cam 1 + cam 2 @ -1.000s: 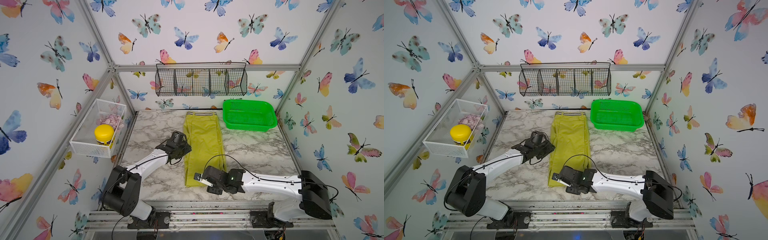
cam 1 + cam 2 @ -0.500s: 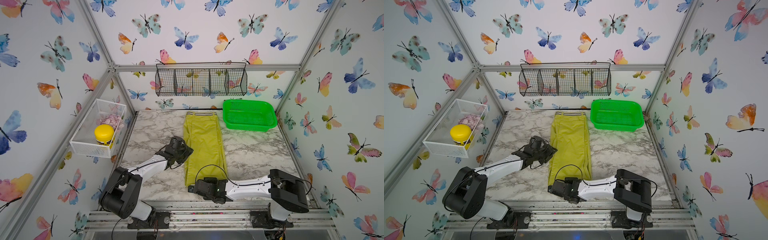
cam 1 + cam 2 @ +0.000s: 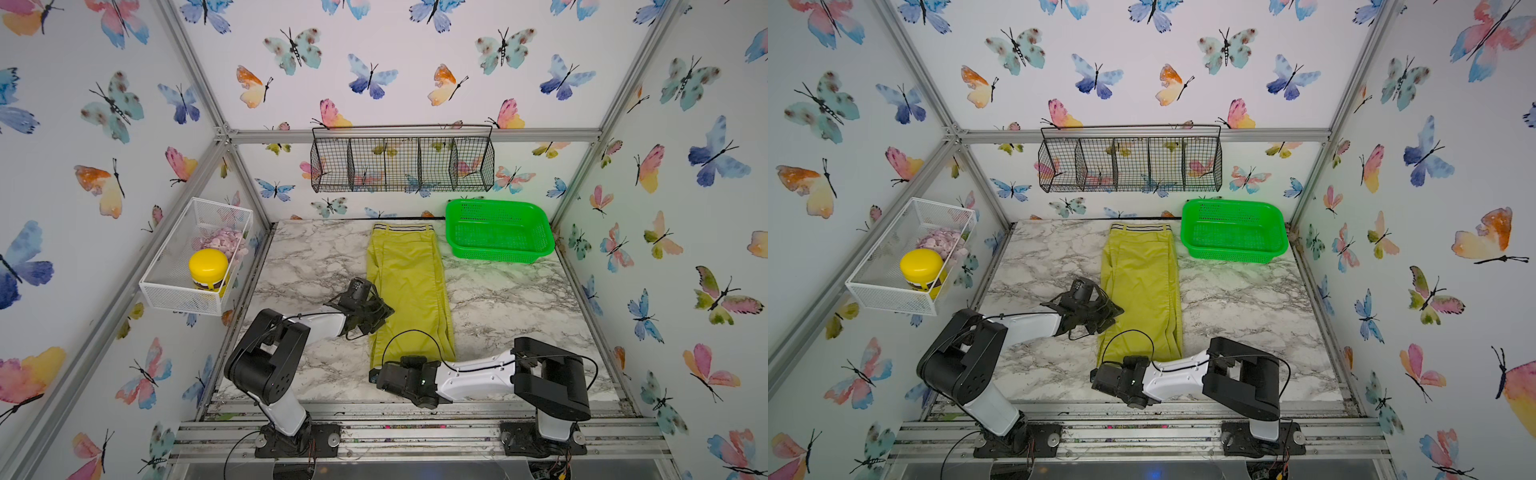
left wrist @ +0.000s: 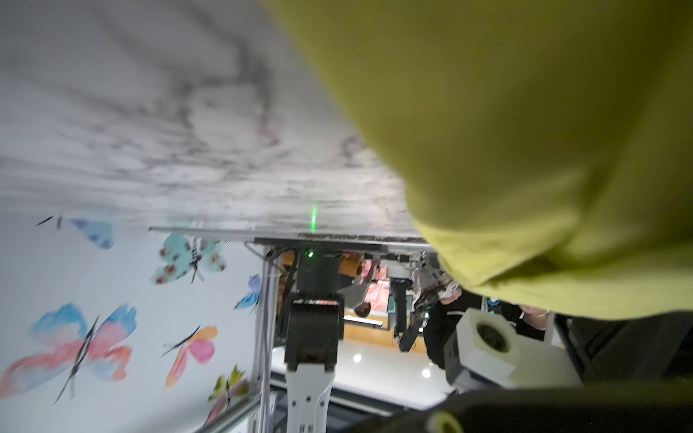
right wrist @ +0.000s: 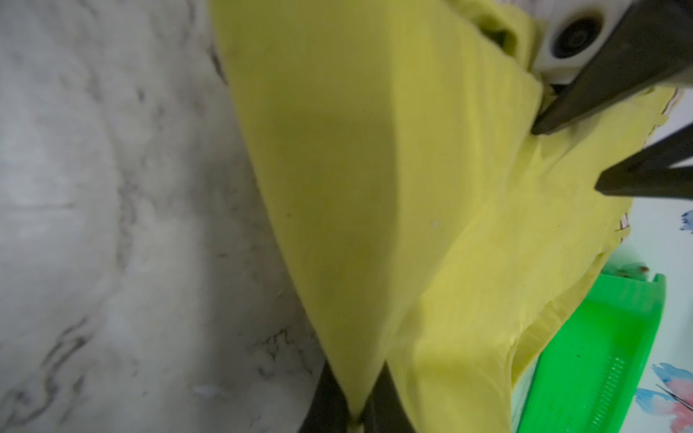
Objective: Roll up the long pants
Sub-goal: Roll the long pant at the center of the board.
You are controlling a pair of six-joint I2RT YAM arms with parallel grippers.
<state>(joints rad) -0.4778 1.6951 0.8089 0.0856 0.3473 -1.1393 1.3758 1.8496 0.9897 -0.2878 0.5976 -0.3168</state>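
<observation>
The left arm [image 3: 320, 323] and right arm [image 3: 473, 374] look alike: white link shells between bulky black joint housings, tapered black jaws, thin black cables [image 3: 409, 331] looping outside the links.

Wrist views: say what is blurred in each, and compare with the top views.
Left wrist view: the near table is smeared and the long pants soft; right wrist view: cloth and marble soft throughout; both top views: sharp, evenly lit.

butterfly-papered walls [image 3: 415, 112], marble tabletop [image 3: 316, 257]
</observation>
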